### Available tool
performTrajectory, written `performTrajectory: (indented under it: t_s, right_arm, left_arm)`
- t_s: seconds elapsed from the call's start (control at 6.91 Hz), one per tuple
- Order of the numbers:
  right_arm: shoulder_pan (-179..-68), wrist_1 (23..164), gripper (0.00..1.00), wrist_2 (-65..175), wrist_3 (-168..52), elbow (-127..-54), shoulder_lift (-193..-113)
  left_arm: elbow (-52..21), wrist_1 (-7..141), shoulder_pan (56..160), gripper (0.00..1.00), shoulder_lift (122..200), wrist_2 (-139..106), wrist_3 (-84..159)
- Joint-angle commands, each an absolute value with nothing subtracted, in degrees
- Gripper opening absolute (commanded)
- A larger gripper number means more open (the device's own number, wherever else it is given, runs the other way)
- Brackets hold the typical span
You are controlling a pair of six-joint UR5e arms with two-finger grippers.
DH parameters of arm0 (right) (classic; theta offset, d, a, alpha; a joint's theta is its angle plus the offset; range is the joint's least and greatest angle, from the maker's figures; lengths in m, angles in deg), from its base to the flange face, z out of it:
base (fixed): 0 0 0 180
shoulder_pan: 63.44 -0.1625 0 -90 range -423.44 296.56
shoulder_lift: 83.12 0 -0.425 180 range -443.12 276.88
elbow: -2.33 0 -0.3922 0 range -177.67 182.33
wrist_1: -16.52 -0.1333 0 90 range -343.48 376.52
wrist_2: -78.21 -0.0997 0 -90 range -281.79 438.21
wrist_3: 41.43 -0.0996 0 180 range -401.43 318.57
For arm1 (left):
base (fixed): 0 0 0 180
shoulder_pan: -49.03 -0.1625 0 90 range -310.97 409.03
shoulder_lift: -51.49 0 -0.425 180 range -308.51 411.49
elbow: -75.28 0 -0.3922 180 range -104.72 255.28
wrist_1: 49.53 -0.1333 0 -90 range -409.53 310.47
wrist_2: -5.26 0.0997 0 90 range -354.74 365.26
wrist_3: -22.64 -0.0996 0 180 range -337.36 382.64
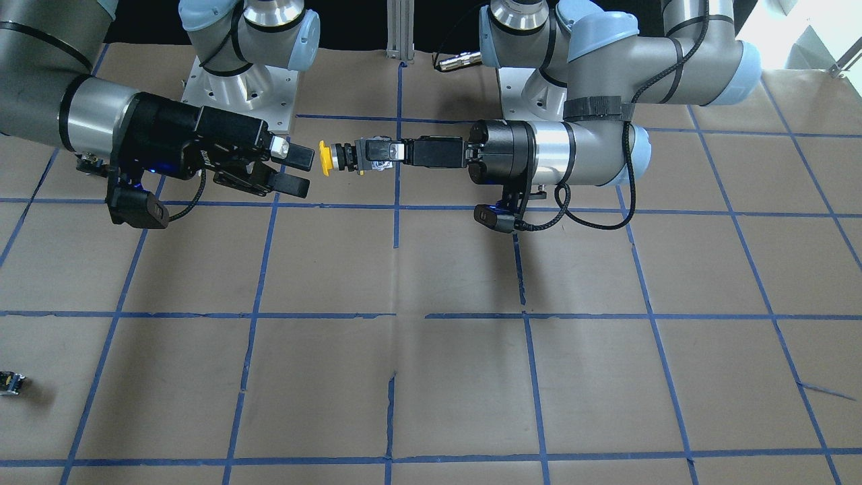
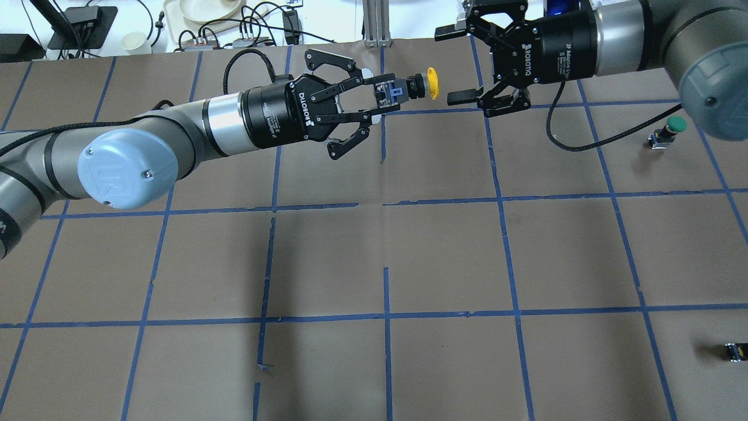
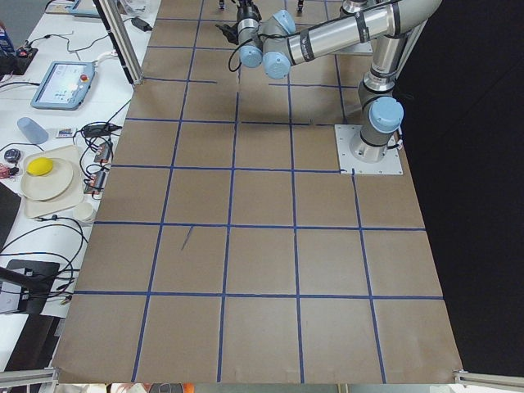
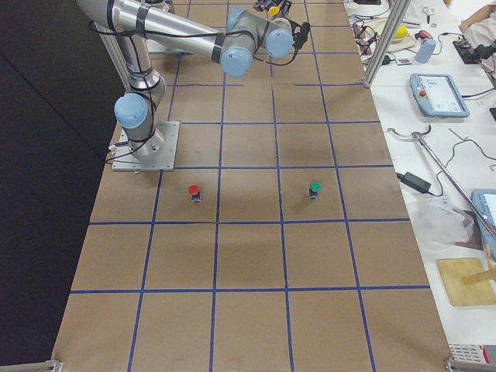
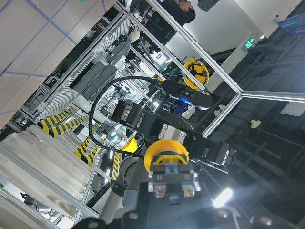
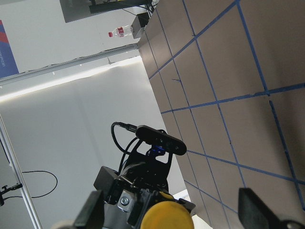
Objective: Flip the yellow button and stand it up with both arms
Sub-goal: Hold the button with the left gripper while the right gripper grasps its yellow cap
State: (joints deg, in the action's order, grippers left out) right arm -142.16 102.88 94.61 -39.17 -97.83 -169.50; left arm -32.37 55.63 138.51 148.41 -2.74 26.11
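Note:
My left gripper (image 2: 383, 96) is shut on the contact base of the yellow button (image 2: 423, 83) and holds it level above the table's far side. The cap points at my right gripper (image 2: 459, 64), which is open, its fingers just short of the cap and not touching it. In the front-facing view the button (image 1: 337, 159) lies between the left gripper (image 1: 396, 151) and the open right gripper (image 1: 300, 170). The left wrist view shows the button's base and cap (image 5: 167, 157) from behind. The right wrist view shows the cap (image 6: 167, 215) between its spread fingers (image 6: 90, 212).
A green-capped button (image 2: 672, 127) stands on the table at the right, also seen in the right side view (image 4: 315, 188). A red-capped button (image 4: 194, 191) stands near the right arm's base. The tiny black-and-yellow block (image 2: 735, 351) near the right front edge is the red-capped button's base.

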Motion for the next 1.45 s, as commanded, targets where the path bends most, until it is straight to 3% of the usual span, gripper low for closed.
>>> performTrajectory:
  t_s: [0.0,0.29,0.43,0.58,0.87,1.01,1.16,1.3]
  right_arm:
    - [-142.4,102.9,0.89,94.2,-39.1,-99.1,-170.5]
    - [-142.4,102.8,0.42,94.2,-38.6,-101.3,-172.2]
    - [-142.4,102.9,0.26,94.1,-38.6,-101.5,-172.3]
    - [-142.4,103.1,0.21,94.1,-38.6,-101.5,-172.3]
    - [-142.4,103.3,0.2,93.9,-39.0,-101.3,-172.3]
    - [-142.4,103.2,0.2,92.1,-39.4,-101.1,-172.3]
    - [-142.4,103.1,0.2,91.3,-39.5,-100.9,-172.4]
    - [-142.3,103.1,0.2,91.4,-39.4,-100.9,-172.5]
  left_arm:
    - [-32.4,55.7,138.5,0.02,148.5,-2.7,26.2]
    - [-32.4,55.7,138.5,0.02,148.3,-2.7,26.2]
    - [-32.4,55.7,138.5,0.02,148.1,-2.7,26.2]
    - [-32.4,55.7,138.5,0.02,148.1,-2.7,26.2]
    - [-32.4,55.7,138.5,0.02,148.0,-2.6,26.2]
    - [-32.4,55.7,138.5,0.22,148.0,-2.7,26.3]
    - [-32.4,55.8,138.5,0.69,147.9,-2.8,26.4]
    - [-32.4,55.8,138.6,0.95,147.9,-2.6,27.4]
